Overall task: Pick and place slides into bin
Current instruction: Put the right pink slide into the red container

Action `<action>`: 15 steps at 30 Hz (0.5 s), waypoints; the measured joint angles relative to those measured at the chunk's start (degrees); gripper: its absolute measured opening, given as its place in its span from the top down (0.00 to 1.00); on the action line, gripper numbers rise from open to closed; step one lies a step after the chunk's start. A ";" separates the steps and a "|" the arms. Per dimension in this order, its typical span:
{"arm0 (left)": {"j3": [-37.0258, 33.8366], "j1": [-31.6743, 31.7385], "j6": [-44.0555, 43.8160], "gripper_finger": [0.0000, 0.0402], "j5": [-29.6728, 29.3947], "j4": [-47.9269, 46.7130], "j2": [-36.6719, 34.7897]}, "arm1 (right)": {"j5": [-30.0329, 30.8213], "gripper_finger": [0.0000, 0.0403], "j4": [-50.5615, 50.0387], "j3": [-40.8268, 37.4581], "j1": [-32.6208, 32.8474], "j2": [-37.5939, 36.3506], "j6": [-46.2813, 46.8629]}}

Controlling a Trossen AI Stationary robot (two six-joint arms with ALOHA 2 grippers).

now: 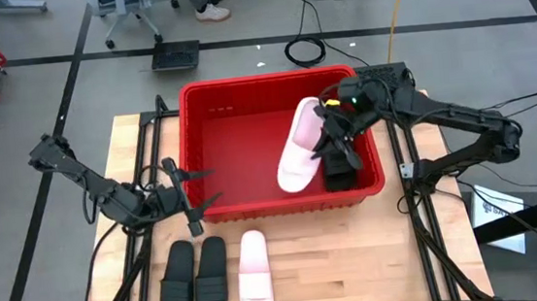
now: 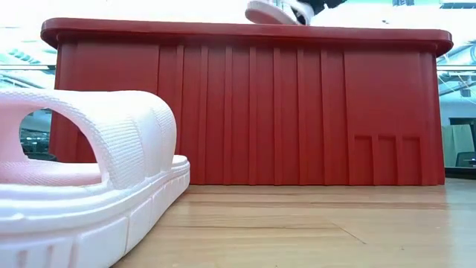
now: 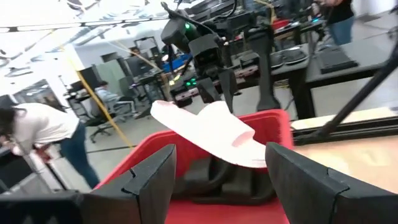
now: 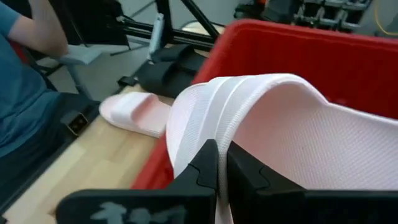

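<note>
The red bin [image 1: 212, 155] stands in the middle of the table. My right gripper [image 1: 331, 135] is over its right half, shut on a pale pink slide [image 1: 299, 143] that slants across the inside. The slide's raised end shows above the rim in the low view [image 2: 271, 10]. A black slide [image 1: 342, 171] lies in the bin's near right corner. My left gripper [image 1: 197, 191] is open and empty at the bin's near left corner. Two black slides [image 1: 194, 274] and a white slide [image 1: 253, 274] lie flat on the table's near side. My right gripper pinches the pale pink slide's wide strap at its edge [image 4: 214, 127] between its two fingers. The fingers come slanting down from the table's far right side. The slide is tilted, one end above the rim. Whether its low end [image 3: 252, 155] rests on anything, I cannot tell.
The white slide fills the low view's left [image 2: 82, 186], close to the camera. Dark rails [image 1: 145, 132] run along both sides of the bin. Bare wood [image 1: 356, 260] lies at the near right. People are in the room beyond the table [image 3: 37, 134].
</note>
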 joint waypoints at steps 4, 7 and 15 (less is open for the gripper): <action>0.02 3.10 1.87 0.37 0.39 -0.28 -0.77 | -2.55 0.99 -5.69 3.34 -3.89 3.48 -4.92; 0.01 5.99 2.23 0.37 1.91 -0.36 -1.60 | -2.49 0.99 -10.41 6.48 -6.57 7.37 -7.98; 0.02 13.94 1.36 0.37 14.19 -3.34 -3.76 | -2.33 0.99 -23.95 16.10 -11.97 18.85 -17.66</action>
